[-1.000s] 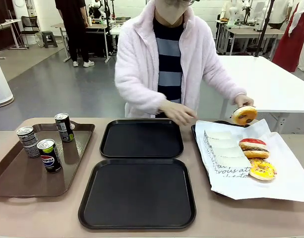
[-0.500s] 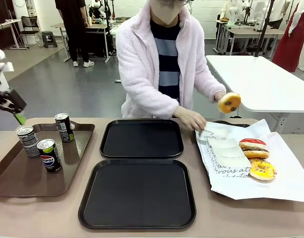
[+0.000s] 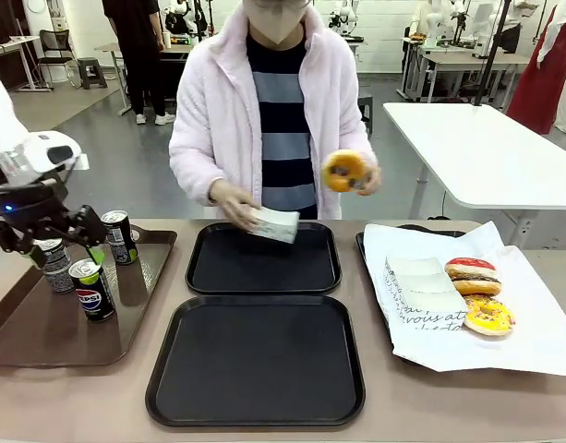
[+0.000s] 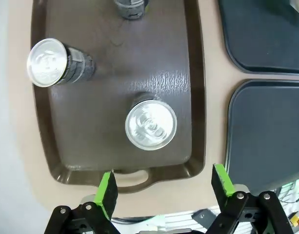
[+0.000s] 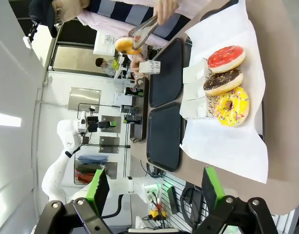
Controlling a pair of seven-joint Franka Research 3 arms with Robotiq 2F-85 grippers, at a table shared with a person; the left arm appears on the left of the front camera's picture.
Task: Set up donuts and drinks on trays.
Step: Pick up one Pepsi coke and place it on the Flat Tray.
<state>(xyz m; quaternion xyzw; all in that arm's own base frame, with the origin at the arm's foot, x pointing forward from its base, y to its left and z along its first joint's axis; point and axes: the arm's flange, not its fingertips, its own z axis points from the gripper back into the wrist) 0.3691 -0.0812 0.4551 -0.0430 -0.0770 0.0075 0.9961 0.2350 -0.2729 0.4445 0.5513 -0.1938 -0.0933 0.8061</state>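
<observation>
Well to the left of the near black tray (image 3: 255, 411), the left gripper (image 4: 165, 184) hangs over the brown tray (image 3: 24, 337) lying beside it. Its jaws are spread wide and grip nothing. From the left wrist we look straight down on the Pepsi can (image 4: 150, 124), upright between the lines of the two green pads (image 4: 108, 187) and below them, touching neither. The grey can (image 4: 59, 62) stands farther left of the near black tray, and a third can (image 3: 119, 237) farther back. The near black tray itself is bare.

Just behind it lies the far black tray (image 3: 264, 268). Over that one the person's hand (image 3: 229, 198) holds a white paper sleeve (image 3: 275, 224). The other hand (image 3: 367, 177) lifts a donut (image 3: 345, 171) in tongs (image 5: 142, 31), well above the table.

Right of the near black tray sits the paper-lined tray (image 3: 421, 355), carrying a red-iced donut (image 3: 470, 267), a chocolate donut (image 3: 476, 285) touching it, and a yellow donut (image 3: 488, 317) nearest us. Farther right, the right gripper (image 5: 156, 190) is also wide open and empty, with those three donuts well ahead of its pads.
</observation>
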